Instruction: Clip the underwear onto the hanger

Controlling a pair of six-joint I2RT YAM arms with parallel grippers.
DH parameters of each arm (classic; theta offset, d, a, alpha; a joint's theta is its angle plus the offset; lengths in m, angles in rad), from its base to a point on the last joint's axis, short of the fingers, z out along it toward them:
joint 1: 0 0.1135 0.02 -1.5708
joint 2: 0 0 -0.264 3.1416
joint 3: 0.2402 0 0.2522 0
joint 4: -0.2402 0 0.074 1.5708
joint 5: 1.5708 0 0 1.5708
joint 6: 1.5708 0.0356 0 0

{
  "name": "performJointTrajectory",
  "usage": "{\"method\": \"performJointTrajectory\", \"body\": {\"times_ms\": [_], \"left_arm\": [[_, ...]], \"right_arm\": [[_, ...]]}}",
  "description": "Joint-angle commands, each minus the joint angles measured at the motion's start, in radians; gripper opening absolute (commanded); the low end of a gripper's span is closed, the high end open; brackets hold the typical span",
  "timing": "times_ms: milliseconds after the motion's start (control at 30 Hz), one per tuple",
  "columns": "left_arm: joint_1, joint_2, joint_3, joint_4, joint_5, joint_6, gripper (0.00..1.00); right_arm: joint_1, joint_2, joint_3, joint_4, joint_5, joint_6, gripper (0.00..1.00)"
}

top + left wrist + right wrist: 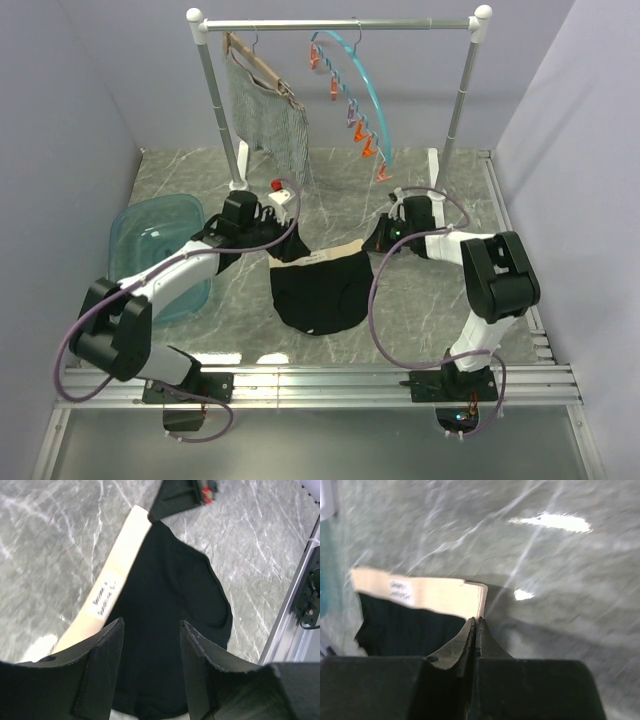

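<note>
The black underwear lies spread on the marble table, its pale waistband along the far edge. My right gripper is shut on the waistband's right corner, low by the table. Over the garment's left side my left gripper stands open, and black fabric shows between and below its fingers. The teal hanger hangs by its hook from the rail at the back, with orange and purple clips along its hoop. It is well above and behind both grippers.
A brown wooden hanger with grey mesh cloth hangs at the rail's left. The white rack posts stand at the back. A teal basin sits left of the left arm. A small white and red camera mount sits on my left gripper.
</note>
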Motion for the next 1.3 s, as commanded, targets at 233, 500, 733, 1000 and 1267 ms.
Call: {"method": "performJointTrajectory", "body": {"times_ms": [233,500,733,1000,1267], "left_arm": [[0.003,0.177,0.114,0.150,0.171,0.193,0.56],[0.003,0.261,0.169,0.006,0.292,0.577,0.59],[0.005,0.349,0.232,-0.051,0.407,0.866,0.63],[-0.014,0.496,0.370,-0.135,0.507,1.063,0.67],[-0.060,0.600,0.477,-0.241,0.568,1.129,0.67]], "right_arm": [[0.015,-0.241,-0.122,0.071,-0.143,-0.207,0.00],[0.061,-0.272,-0.105,0.027,-0.203,-0.320,0.00],[0.098,-0.389,-0.160,0.015,-0.183,-0.368,0.00],[0.102,-0.505,-0.211,0.007,-0.177,-0.431,0.00],[0.105,-0.542,-0.228,0.010,-0.168,-0.466,0.00]]}}
